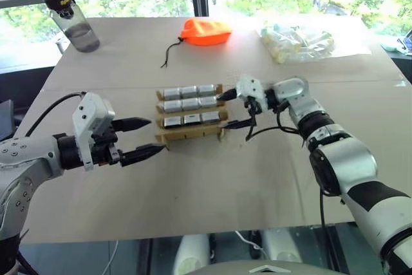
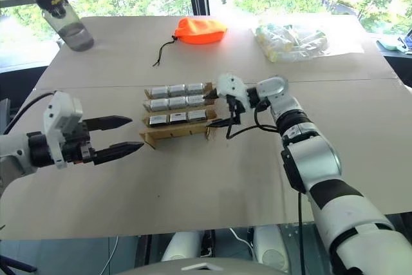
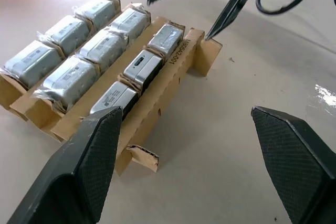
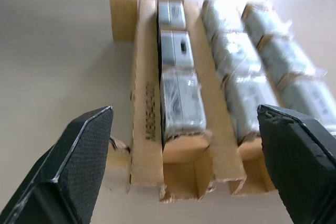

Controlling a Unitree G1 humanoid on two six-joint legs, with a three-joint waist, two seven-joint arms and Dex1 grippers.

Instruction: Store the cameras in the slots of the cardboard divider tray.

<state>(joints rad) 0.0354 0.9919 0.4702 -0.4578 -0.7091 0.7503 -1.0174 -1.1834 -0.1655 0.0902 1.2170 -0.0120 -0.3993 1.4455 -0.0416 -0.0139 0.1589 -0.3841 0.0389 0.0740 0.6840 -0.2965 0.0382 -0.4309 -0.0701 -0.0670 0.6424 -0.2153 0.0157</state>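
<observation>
Cameras (image 1: 188, 105): nine seated in three rows of the cardboard divider tray (image 1: 193, 132) at mid-desk (image 1: 212, 185); no loose camera seen. Right claw (image 1: 237, 109) spread wide and empty at the tray's right end, the near row's last camera just before it. Left claw (image 1: 143, 138) spread, empty, beside the left end. Judgement: final placement released. Next: back the right claw off without nudging the tray.
</observation>
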